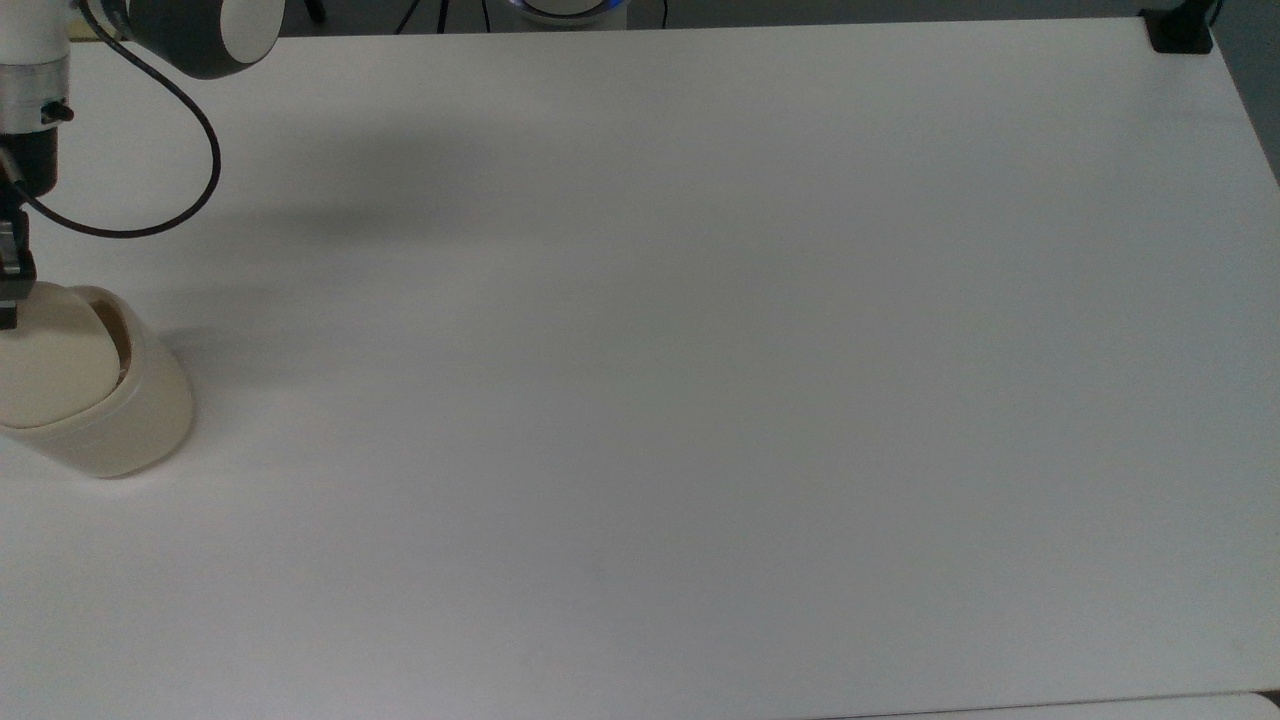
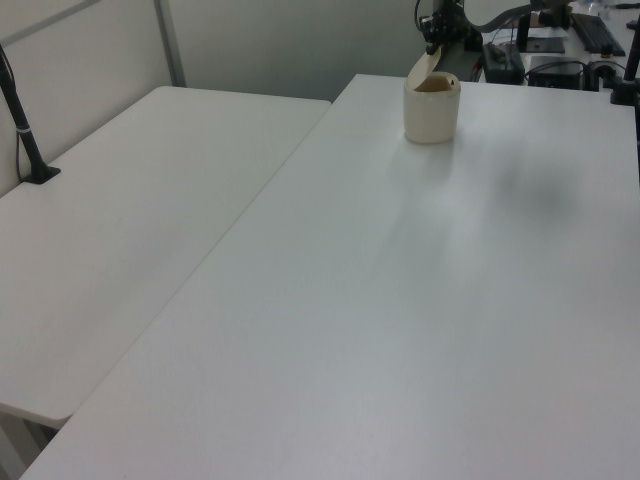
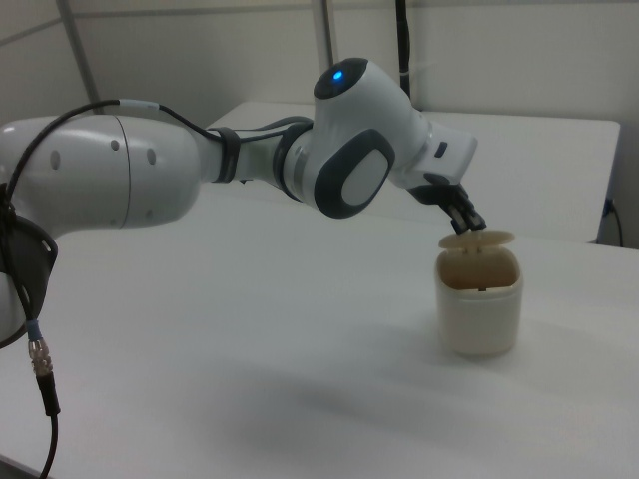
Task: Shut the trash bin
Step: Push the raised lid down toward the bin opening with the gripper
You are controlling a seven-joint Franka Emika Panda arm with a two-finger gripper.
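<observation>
The trash bin (image 3: 479,304) is seen standing on the white table (image 1: 700,400), at the top view's left edge, with its lid (image 3: 477,239) tilted partly down over the opening and a gap left at the front. The gripper (image 3: 467,219) is held against the raised lid's upper edge; its jaws are pressed together. A slip off the thin edge could be caused by an off-line push, and the light bin might be tipped or shoved. A black cable (image 1: 150,215) is looped nearby; nothing is seen standing in the way.
</observation>
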